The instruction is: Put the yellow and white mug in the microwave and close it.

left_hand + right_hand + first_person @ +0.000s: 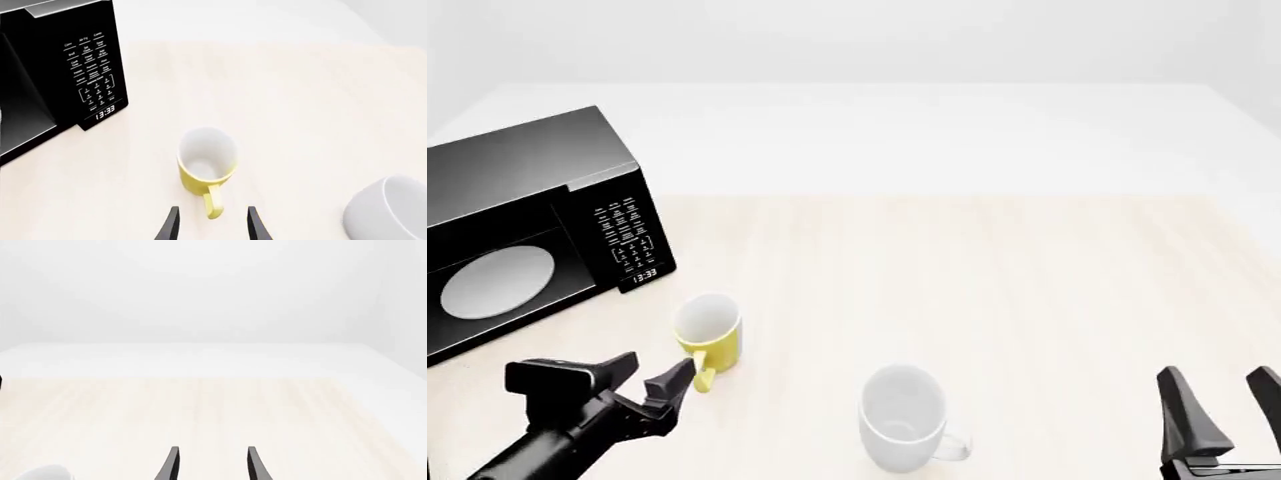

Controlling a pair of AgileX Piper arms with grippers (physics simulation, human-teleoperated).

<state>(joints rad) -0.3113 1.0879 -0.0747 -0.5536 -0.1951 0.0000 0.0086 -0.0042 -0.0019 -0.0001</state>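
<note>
Worktop [988,270]: pale wood grain, carries everything in view.

Microwave [527,235]: large black box at the far left of the worktop, angled. The cavity is visible from the front view, with the round white plate [497,282] lying inside. The door itself cannot be made out in any view. Keypad panel on its right side; clock reads 13:33 [105,113].

White mug [904,415]: all white, upright, near the front edge around the middle of the worktop, well apart from the microwave. Handle points to the right in the front view.

Yellow and white mug [709,335]: stands upright on the worktop, just in front of and to the right of the microwave's keypad corner, not inside it. White interior, yellow outside; the handle [212,202] points back toward the left arm.

Left pincer [212,225]: fingers set wide, holding nothing. The mug's handle lies on the line between the two fingertips [173,216], just ahead of them; contact cannot be told.

Right pincer [1224,400]: low at the front right, fingers wide, empty, well apart from both mugs.
</note>
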